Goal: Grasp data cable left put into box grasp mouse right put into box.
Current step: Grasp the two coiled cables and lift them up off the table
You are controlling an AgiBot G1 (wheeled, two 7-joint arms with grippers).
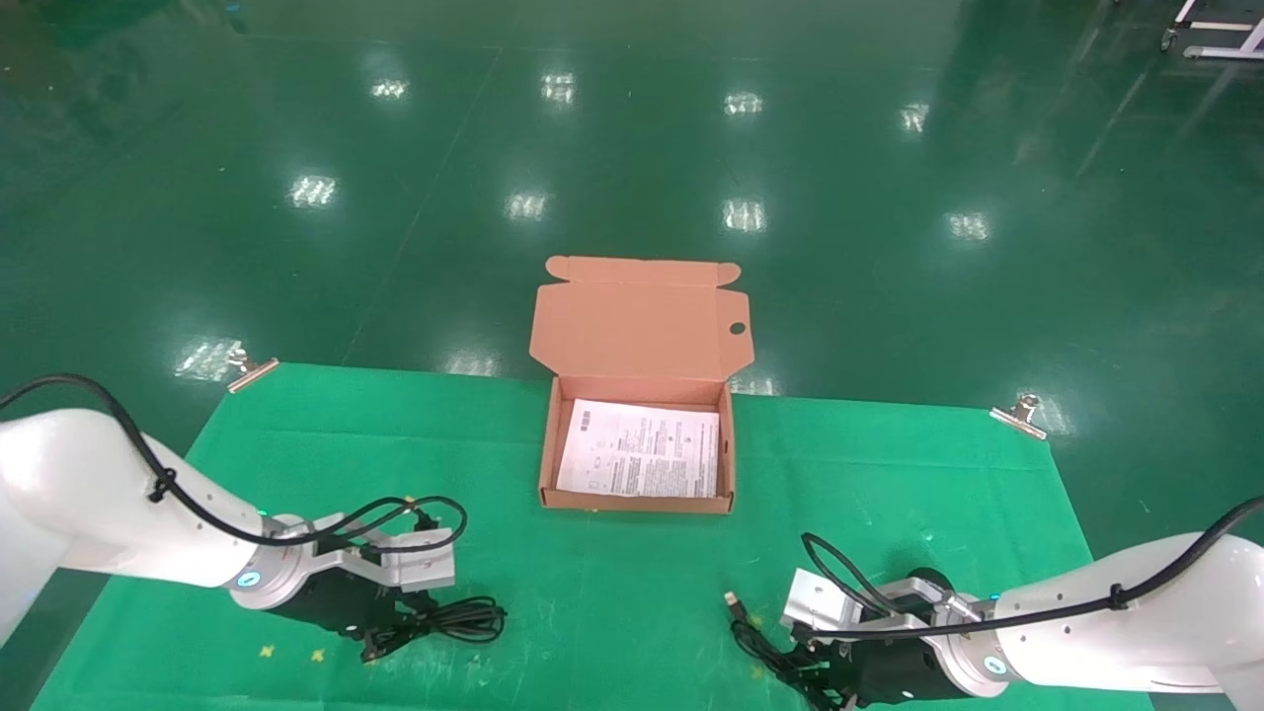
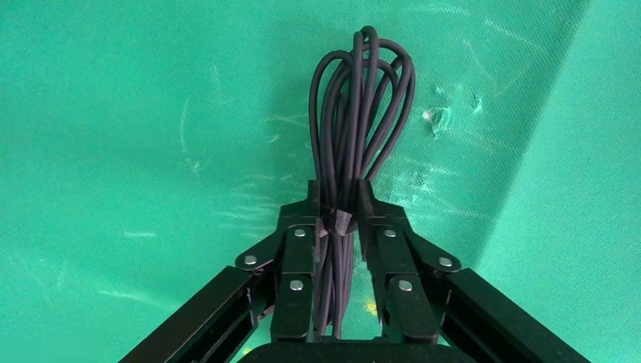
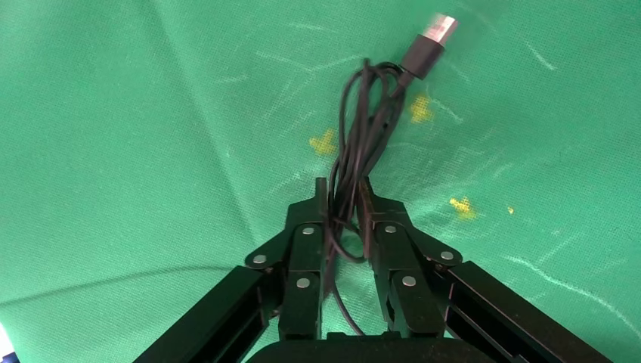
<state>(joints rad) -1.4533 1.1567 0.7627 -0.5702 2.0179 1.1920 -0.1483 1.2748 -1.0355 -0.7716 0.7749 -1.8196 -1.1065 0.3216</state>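
Note:
The data cable (image 2: 363, 98), a tied bundle of black loops, is pinched at its tie between the fingers of my left gripper (image 2: 338, 189). In the head view this gripper (image 1: 415, 617) is low over the cloth at front left, and the loops (image 1: 474, 617) stick out towards the middle. My right gripper (image 3: 344, 189) is shut on the mouse's thin black cord (image 3: 355, 128), whose USB plug (image 3: 431, 41) points away. It is at front right (image 1: 795, 652). The mouse's body is hidden. The salmon box (image 1: 637, 504) stands open at the table's middle back with a white sheet (image 1: 642, 449) inside.
The green cloth (image 1: 612, 592) covers the table and is clipped at the far corners (image 1: 252, 370) (image 1: 1022, 415). The box lid (image 1: 642, 321) is folded back behind the box. Beyond the table is shiny green floor. Small yellow marks (image 3: 325, 141) dot the cloth near both grippers.

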